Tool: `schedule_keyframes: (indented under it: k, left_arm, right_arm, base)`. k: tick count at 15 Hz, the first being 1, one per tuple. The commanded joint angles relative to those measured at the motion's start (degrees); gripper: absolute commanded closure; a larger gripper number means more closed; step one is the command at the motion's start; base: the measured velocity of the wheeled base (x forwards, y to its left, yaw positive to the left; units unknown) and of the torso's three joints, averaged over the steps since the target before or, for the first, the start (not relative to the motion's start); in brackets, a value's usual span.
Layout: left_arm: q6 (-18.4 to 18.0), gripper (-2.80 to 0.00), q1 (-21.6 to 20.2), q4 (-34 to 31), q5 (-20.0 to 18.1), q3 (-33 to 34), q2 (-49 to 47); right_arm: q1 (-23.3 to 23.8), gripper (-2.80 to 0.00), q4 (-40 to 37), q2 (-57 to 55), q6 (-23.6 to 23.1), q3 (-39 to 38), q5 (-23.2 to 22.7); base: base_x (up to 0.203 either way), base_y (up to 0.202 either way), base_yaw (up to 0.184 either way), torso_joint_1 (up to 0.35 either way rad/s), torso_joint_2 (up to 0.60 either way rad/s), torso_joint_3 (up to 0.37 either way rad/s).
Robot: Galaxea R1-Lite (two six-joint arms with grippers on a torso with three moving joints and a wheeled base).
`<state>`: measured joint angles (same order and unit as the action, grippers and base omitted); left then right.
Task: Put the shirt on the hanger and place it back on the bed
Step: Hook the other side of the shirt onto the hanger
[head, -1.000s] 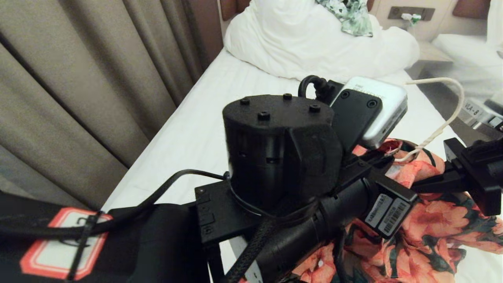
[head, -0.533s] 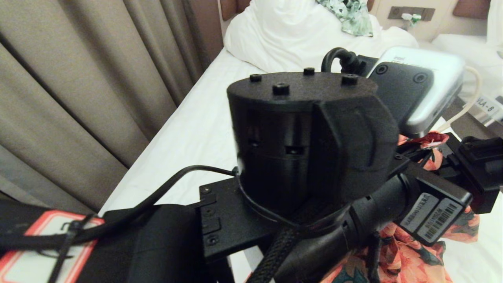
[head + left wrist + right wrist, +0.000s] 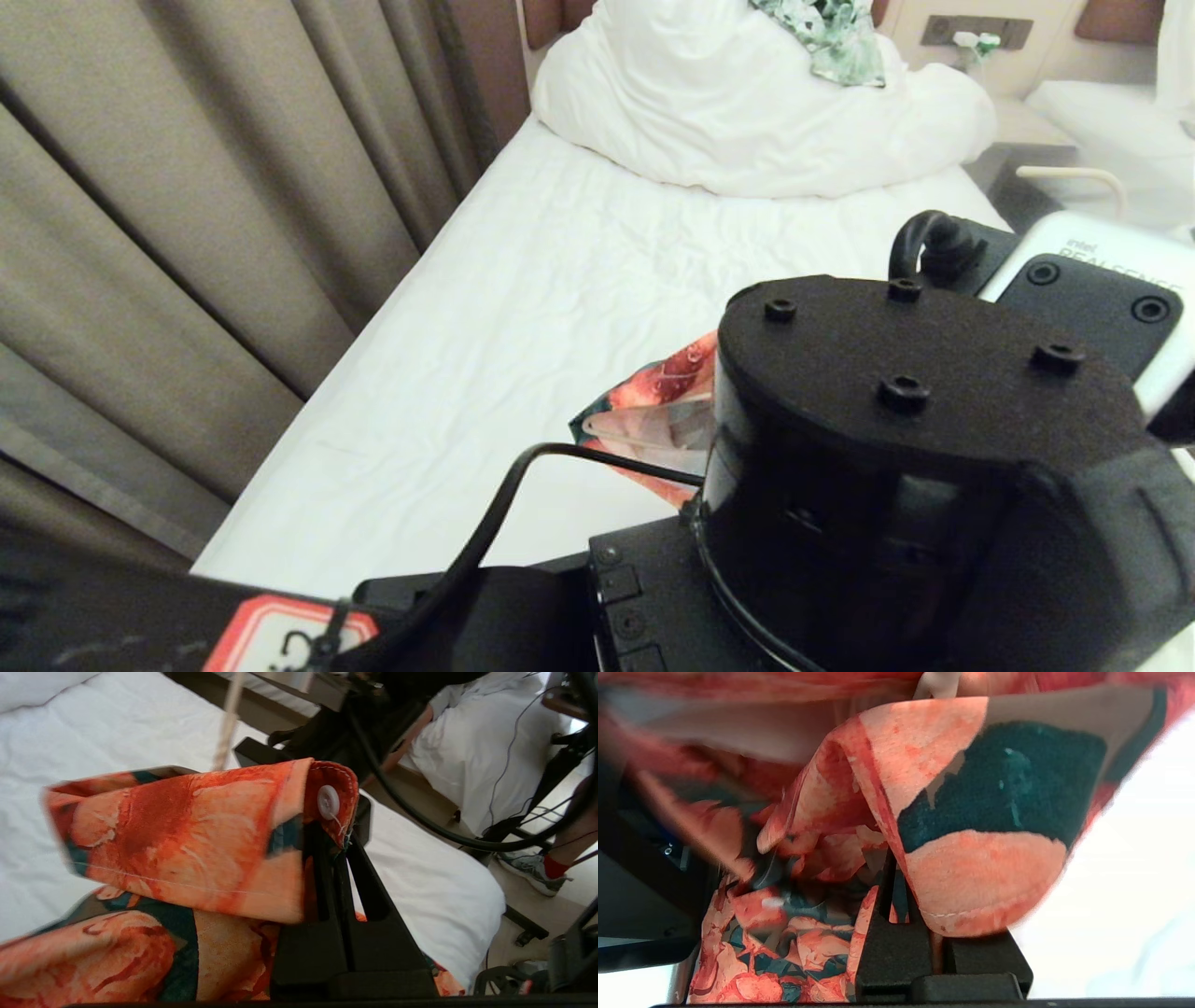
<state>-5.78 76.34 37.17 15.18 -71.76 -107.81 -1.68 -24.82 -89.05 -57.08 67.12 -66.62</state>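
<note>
The flowered shirt [image 3: 187, 830] is held up over the bed [image 3: 523, 308]. My left gripper [image 3: 343, 847] is shut on the shirt's front edge, just under a white button [image 3: 328, 801]. My right gripper [image 3: 917, 896] is shut on another fold of the shirt [image 3: 971, 877], which drapes over its fingertips. In the head view my left wrist fills the lower right and hides both grippers; only a corner of the shirt [image 3: 653, 415] shows beside it. The hanger shows as a cream hook [image 3: 1074, 174] behind the wrist, and as a wire [image 3: 226, 723] above the cloth.
The bunched white duvet [image 3: 747, 121] lies at the bed's head, with a green-and-white leaf-print garment [image 3: 831, 37] on it. Brown curtains [image 3: 187, 233] hang along the left side. A second bed [image 3: 1102, 112] stands to the right. A person's shoe [image 3: 532, 875] and cables show beyond the bed.
My left wrist has swung right and closer to the head camera, uncovering the sheet. Most of the shirt is now hidden behind it, and the hanger's hook has shifted right.
</note>
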Motion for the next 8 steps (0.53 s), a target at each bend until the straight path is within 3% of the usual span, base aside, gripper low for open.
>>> schedule_keyframes:
  k: [1, 5, 8]
  left_arm:
    - [-0.1, -2.8, 1.7, 0.5, 0.5, 0.3, -1.2]
    - [-0.3, -2.8, 1.9, 0.6, 0.6, 0.3, -2.1]
    - [-0.4, -2.8, 2.0, 0.5, 0.7, 3.8, -0.8]
  right_arm:
    - [0.0, 0.0, 0.0, -0.1, 0.6, 0.6, -0.4]
    - [0.0, 0.0, 0.0, 0.5, 0.6, 0.5, -0.3]
    - [0.2, 0.0, 0.1, 0.4, 0.6, 0.8, -0.3]
  base:
    - [0.0, 0.0, 0.0, 0.0, 0.0, 0.0]
    - [0.0, 0.0, 0.0, 0.0, 0.0, 0.0]
    - [0.0, 0.0, 0.0, 0.0, 0.0, 0.0]
